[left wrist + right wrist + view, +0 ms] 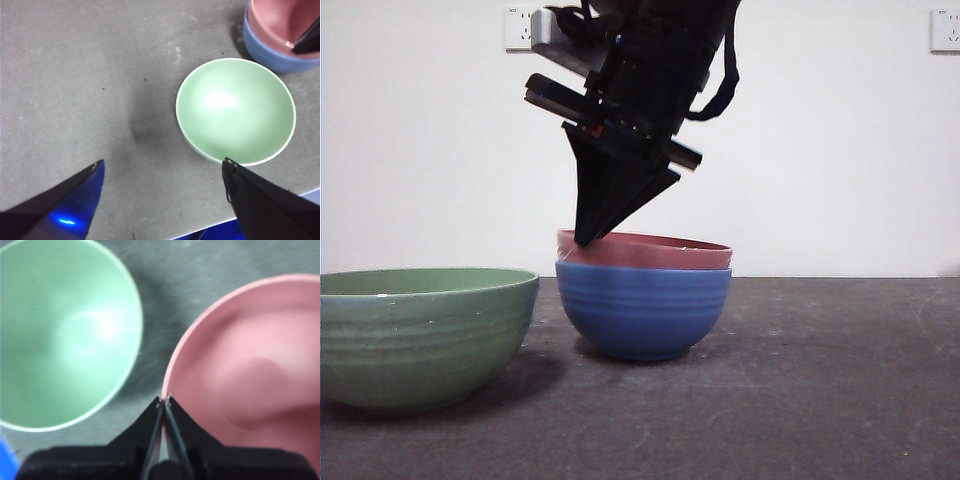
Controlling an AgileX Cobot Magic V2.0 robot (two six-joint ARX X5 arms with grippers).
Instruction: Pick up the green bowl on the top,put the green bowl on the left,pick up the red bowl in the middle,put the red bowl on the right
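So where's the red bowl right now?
In the front view the red bowl sits nested inside the blue bowl mid-table, right of the green bowl. The right gripper is at its left rim.

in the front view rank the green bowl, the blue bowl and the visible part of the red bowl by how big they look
1. green bowl, though it stands nearer the camera and runs off the picture's edge, so true size is unsure
2. blue bowl
3. red bowl, only its rim band showing
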